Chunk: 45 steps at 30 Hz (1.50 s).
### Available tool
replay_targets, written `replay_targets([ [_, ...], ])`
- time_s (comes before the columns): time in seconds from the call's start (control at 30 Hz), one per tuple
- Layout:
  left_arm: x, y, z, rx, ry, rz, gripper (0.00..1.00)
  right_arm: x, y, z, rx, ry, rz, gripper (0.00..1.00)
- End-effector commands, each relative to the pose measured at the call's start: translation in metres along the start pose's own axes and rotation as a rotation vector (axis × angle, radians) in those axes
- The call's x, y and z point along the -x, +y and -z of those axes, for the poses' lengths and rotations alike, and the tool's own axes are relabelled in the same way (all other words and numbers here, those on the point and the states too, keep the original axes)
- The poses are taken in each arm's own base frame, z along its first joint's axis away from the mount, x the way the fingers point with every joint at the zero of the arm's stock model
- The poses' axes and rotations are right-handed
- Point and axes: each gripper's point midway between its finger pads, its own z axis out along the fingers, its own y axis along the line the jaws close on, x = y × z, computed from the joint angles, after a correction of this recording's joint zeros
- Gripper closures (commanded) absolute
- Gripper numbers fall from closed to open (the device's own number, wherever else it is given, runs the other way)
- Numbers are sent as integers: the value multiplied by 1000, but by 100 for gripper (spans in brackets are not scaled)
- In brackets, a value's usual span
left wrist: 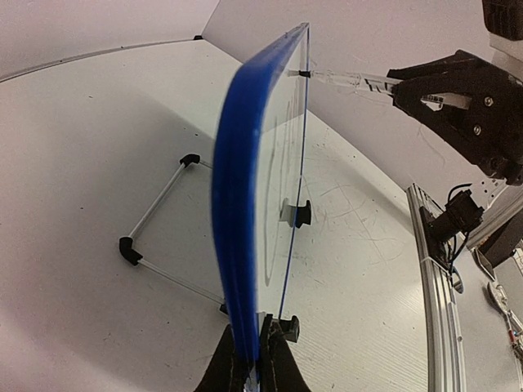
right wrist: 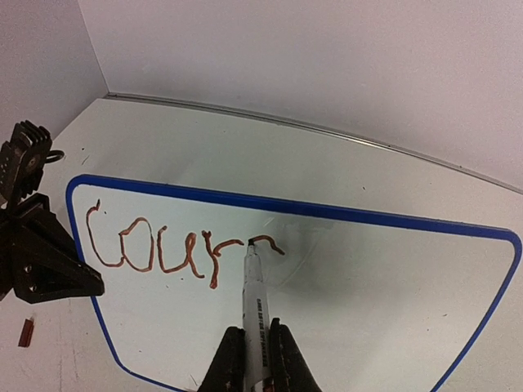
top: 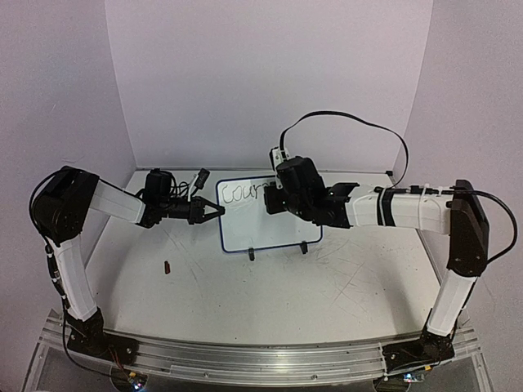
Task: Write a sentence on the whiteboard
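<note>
The whiteboard (top: 274, 230) stands upright at mid-table on two black clip feet (top: 252, 254). My left gripper (top: 219, 211) is shut on its left edge; in the left wrist view the blue frame (left wrist: 239, 188) runs edge-on out of my shut gripper (left wrist: 255, 359). My right gripper (top: 274, 198) is shut on a marker (right wrist: 255, 298), its tip touching the board (right wrist: 384, 286). The sentence (right wrist: 155, 249) reads "Cour" in reddish-brown strokes, plus a short curved stroke at the marker tip. My right gripper (right wrist: 257, 351) sits low in its own view. The marker also shows in the left wrist view (left wrist: 343, 79).
A small red-brown cap (top: 166, 266) lies on the table left of the board, also in the right wrist view (right wrist: 26, 332). A wire stand (left wrist: 155, 220) props the board from behind. White walls enclose the back and sides. A metal rail (top: 261, 359) runs along the near edge.
</note>
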Motion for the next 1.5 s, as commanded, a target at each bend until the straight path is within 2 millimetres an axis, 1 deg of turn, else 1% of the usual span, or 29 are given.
replay_targets([
  [0.0, 13, 22, 5, 134, -18, -48, 100, 3, 4, -4, 14, 1, -19, 100],
  [0.13, 13, 22, 5, 134, -17, -48, 100, 1, 5, -3, 20, 6, -26, 100],
  [0.2, 12, 22, 5, 135, -16, -48, 100, -2, 5, -2, 25, 14, -29, 100],
  [0.23, 13, 22, 5, 134, -16, -48, 100, -8, 4, -2, 19, 34, -20, 100],
  [0.4, 12, 22, 5, 136, -17, -48, 100, -17, 4, 0, 20, 56, -16, 100],
  [0.77, 13, 21, 5, 136, -16, -49, 100, -26, -2, 5, 2, 75, -18, 100],
  [1.1, 12, 21, 5, 137, -15, -49, 100, -10, -19, 13, -81, 26, -18, 100],
  [1.47, 12, 21, 5, 136, -14, -49, 100, 0, -21, 10, -108, 0, -11, 100],
])
